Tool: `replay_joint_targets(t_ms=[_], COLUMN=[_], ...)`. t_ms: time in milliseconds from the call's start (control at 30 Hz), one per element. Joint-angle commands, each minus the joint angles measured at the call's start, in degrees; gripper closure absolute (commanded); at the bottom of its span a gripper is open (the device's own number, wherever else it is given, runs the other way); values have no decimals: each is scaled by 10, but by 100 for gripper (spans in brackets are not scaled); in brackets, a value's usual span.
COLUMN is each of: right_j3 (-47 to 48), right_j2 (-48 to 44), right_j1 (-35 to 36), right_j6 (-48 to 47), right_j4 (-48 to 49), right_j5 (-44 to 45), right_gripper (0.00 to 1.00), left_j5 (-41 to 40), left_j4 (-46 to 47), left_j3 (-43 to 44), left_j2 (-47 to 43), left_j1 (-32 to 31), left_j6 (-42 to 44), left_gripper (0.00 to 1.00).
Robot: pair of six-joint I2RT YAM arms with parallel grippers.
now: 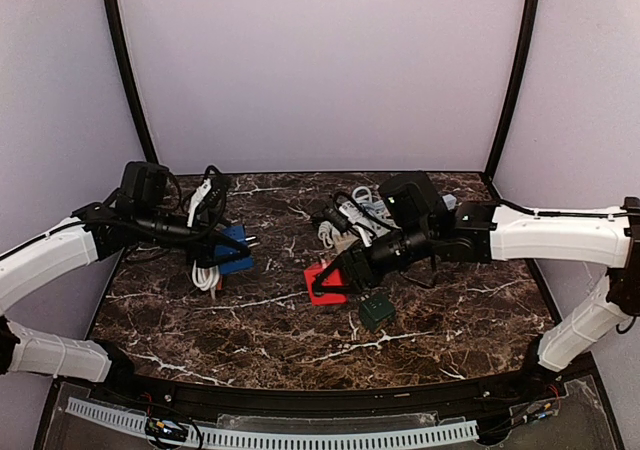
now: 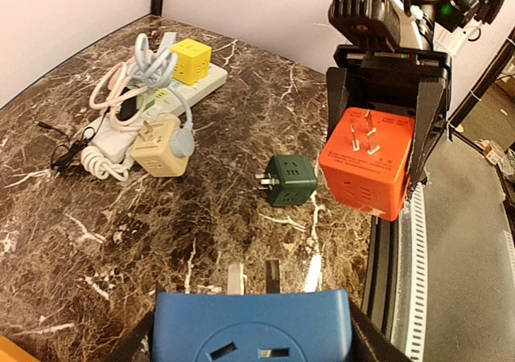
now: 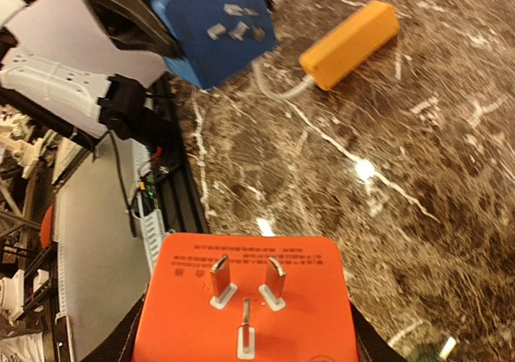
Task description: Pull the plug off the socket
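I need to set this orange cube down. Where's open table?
Open marble lies along the near edge of the table, in front of the orange cube and green cube, widest at front left. Another bare patch sits right of the green cube. Crowded: back centre with power strips and cables, and the white cable by the blue cube.

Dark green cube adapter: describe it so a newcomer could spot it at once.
On the dark marble tabletop, look right of centre, beside the right claw gripping the orange plastic cube adapter. The small dark green plastic cube adapter lies there on bare marble, metal prongs sticking out sideways. It is the only green cube, lying alone, neither held nor in the white cable pile.
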Motion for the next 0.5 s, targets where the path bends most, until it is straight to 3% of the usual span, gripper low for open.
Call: replay_joint_targets(t_ms=[0, 200, 467], right_j3=[16, -11, -59], right_j2=[-22, -49, -68], right_j1=[14, 11, -29], right_j6=[13, 85, 151], right_j4=[-119, -236, -328], right_j5=[119, 240, 292], right_gripper=[100, 100, 100], left_j5=[-12, -14, 2], left_j4=[13, 13, 14], left_j3=[10, 8, 9], left_j2=[-23, -26, -14], left_j1=[14, 18, 18], left_j6=[3, 7, 2], left_gripper=[99, 99, 99])
